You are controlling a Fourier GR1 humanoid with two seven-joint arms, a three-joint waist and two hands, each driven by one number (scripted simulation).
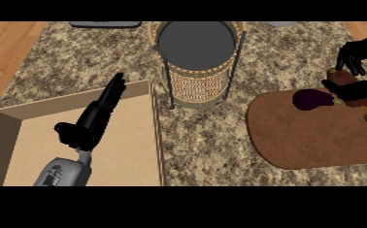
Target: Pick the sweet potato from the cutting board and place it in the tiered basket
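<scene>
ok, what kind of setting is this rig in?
Most likely a kitchen counter: a speckled granite-look countertop, a brown cutting board holding an eggplant, and a tiered wicker basket standing mid-counter. The right robot hand is curled round a sweet potato at the board's edge.

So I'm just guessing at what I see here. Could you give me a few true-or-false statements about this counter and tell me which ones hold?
1. The robot's right hand is at the far right edge, fingers curled round a brownish sweet potato. True.
2. A dark purple eggplant lies on the cutting board. True.
3. The sweet potato already sits in the tiered basket. False: it is over the board's far right corner, at the right hand; the basket's dark top tray shows nothing in it.
4. The left hand holds the eggplant. False: it is open, fingers straight, over the cardboard box, holding nothing.
5. The basket stands between the box and the board. True.
</scene>
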